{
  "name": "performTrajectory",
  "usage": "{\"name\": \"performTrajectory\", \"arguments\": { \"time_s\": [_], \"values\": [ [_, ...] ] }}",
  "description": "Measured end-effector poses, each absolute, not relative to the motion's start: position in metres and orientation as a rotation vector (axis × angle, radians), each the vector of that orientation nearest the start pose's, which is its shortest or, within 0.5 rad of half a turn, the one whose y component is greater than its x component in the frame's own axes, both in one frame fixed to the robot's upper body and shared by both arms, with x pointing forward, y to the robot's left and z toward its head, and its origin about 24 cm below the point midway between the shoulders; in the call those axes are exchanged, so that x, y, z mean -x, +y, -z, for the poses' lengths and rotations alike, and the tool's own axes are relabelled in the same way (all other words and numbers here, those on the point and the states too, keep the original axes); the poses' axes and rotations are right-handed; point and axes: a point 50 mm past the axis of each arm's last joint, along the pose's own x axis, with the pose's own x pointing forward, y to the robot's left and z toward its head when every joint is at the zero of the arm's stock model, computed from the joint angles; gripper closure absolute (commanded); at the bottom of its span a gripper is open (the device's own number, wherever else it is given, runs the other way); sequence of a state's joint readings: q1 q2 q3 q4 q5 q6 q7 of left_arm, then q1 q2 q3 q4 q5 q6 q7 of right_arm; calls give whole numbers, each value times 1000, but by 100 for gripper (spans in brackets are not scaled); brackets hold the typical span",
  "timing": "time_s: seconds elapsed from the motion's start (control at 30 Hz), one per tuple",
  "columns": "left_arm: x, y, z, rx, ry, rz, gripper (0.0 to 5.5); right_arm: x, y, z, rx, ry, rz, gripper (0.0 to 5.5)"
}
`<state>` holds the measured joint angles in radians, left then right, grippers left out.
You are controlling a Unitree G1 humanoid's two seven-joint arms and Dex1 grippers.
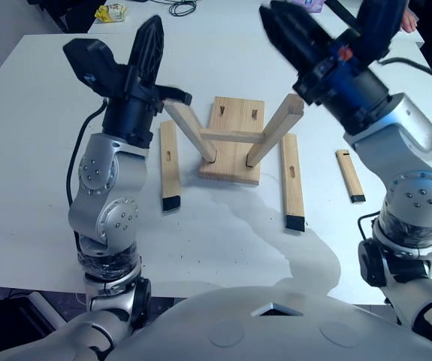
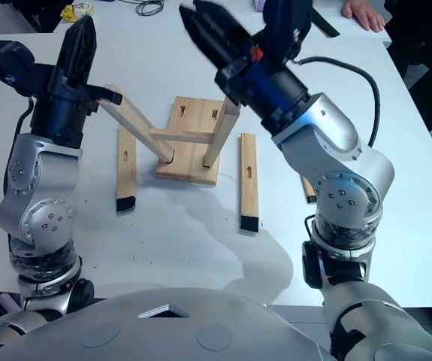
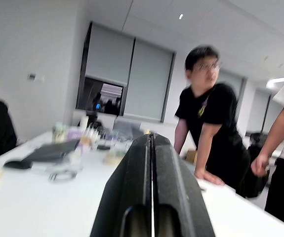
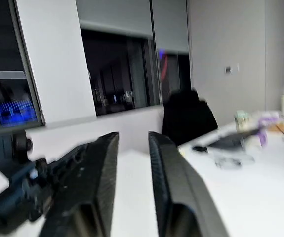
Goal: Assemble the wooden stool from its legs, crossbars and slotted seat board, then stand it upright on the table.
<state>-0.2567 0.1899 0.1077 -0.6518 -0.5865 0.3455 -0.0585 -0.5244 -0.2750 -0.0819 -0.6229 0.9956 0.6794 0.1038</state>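
Two loose pale wooden legs with black feet (image 1: 170,167) lie flat either side of the slotted wooden seat board (image 1: 231,162), probably staged for fitting. The board lies underside up, with two angled legs (image 1: 193,131) and a crossbar (image 1: 231,136) socketed. Above it, left gripper (image 1: 154,24) pressed together, right gripper (image 1: 276,19) slightly spread, both empty.

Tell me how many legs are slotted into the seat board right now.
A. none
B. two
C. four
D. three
B: two standing legs are in the seat board, joined by a crossbar, while two loose legs lie flat on the table, one on either side of the board.
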Motion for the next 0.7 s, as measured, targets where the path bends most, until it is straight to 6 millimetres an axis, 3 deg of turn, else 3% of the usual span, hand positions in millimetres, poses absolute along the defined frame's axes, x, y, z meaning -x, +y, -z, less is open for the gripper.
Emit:
{"name": "performTrajectory", "arguments": {
  "time_s": [0.1, 0.2, 0.3, 0.4, 0.43, 0.6, 0.7],
  "values": [
    [-228, 152, -262, 294, -781, 421, 550, -241, -115, -289, -477, -556, -872, 548],
    [-219, 151, -276, 285, -861, 468, 550, -239, -121, -299, -520, -605, -884, 548],
    [-224, 146, -263, 297, -730, 495, 550, -242, -116, -282, -465, -494, -896, 548],
    [-249, 136, -205, 305, -323, 466, 550, -249, -101, -227, -269, -153, -889, 548],
    [-251, 136, -199, 311, -293, 454, 550, -249, -101, -212, -234, -80, -872, 548],
    [-258, 136, -195, 293, -300, 472, 550, -249, -97, -209, -183, -83, -848, 548],
    [-252, 141, -194, 395, -306, 510, 550, -249, -94, -211, -256, -97, -865, 548]
  ]
}}
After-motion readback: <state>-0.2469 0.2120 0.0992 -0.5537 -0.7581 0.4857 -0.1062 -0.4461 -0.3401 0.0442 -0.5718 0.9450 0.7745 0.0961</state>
